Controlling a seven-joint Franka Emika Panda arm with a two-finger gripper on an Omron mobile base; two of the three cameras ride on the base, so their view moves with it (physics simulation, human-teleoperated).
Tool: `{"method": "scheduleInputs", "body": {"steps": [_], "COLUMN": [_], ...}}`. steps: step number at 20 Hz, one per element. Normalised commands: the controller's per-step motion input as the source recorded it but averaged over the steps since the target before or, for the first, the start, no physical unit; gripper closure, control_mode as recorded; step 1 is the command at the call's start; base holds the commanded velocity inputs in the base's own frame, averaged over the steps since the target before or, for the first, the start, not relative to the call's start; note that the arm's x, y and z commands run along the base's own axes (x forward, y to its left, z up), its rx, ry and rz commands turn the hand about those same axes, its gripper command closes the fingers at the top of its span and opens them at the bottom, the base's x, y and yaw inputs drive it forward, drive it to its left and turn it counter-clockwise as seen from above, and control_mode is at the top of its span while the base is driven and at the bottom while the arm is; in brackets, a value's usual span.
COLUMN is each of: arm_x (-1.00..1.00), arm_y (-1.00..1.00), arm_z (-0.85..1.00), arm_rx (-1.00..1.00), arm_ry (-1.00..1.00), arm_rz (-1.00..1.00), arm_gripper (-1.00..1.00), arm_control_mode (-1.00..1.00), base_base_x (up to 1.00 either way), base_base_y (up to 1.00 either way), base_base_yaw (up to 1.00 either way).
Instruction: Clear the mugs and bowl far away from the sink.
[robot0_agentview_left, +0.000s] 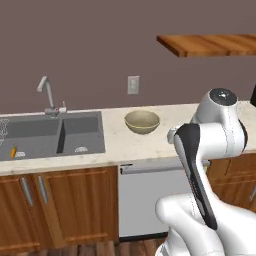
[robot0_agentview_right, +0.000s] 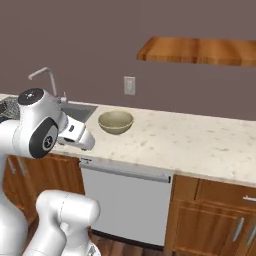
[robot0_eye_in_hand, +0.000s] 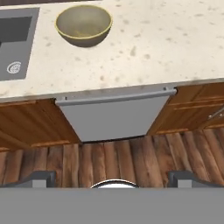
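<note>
The yellowish-tan bowl (robot0_agentview_left: 142, 121) (robot0_agentview_right: 115, 121) (robot0_eye_in_hand: 83, 25) sits upright on the pale speckled counter (robot0_agentview_left: 125, 146), a short way right of the dark grey sink (robot0_agentview_left: 40, 131) (robot0_agentview_right: 79, 111) (robot0_eye_in_hand: 17, 30). It looks empty. My gripper (robot0_eye_in_hand: 113, 179) is open, its two dark fingertips (robot0_eye_in_hand: 43, 178) spread wide with nothing between them. It hangs in front of the counter edge, above the wooden floor and the dishwasher, well short of the bowl. The mugs are out of view.
A slim silver faucet (robot0_agentview_left: 47, 94) (robot0_agentview_right: 46, 76) rises behind the sink; a small orange item (robot0_agentview_left: 13, 150) lies in its left basin. A white dishwasher front (robot0_agentview_left: 145, 200) (robot0_eye_in_hand: 113, 117) sits under the counter. A wooden shelf (robot0_agentview_left: 210, 45) (robot0_agentview_right: 200, 50) hangs above the long counter stretch (robot0_agentview_right: 200, 142) at right.
</note>
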Motion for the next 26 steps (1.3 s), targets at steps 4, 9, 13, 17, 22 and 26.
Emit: {"method": "scheduleInputs", "body": {"steps": [4,9,13,17,22,26], "arm_x": [0.00,0.00,0.00,0.00,0.00,0.00], "arm_y": [0.00,0.00,0.00,0.00,0.00,0.00], "arm_z": [0.00,0.00,0.00,0.00,0.00,0.00], "arm_rx": [0.00,0.00,0.00,0.00,0.00,0.00], "arm_ry": [0.00,0.00,0.00,0.00,0.00,0.00], "arm_rz": [0.00,0.00,0.00,0.00,0.00,0.00], "arm_gripper": [-1.00,-1.00,-1.00,-1.00,-1.00,-1.00], "arm_control_mode": [1.00,1.00,1.00,1.00,1.00,1.00], "base_base_x": [1.00,1.00,1.00,1.00,1.00,0.98], "base_base_y": [0.31,0.28,0.37,0.36,0.45,0.38], "base_base_yaw": [-0.05,-0.18,-0.29,-0.31,-0.48,-0.33]}}
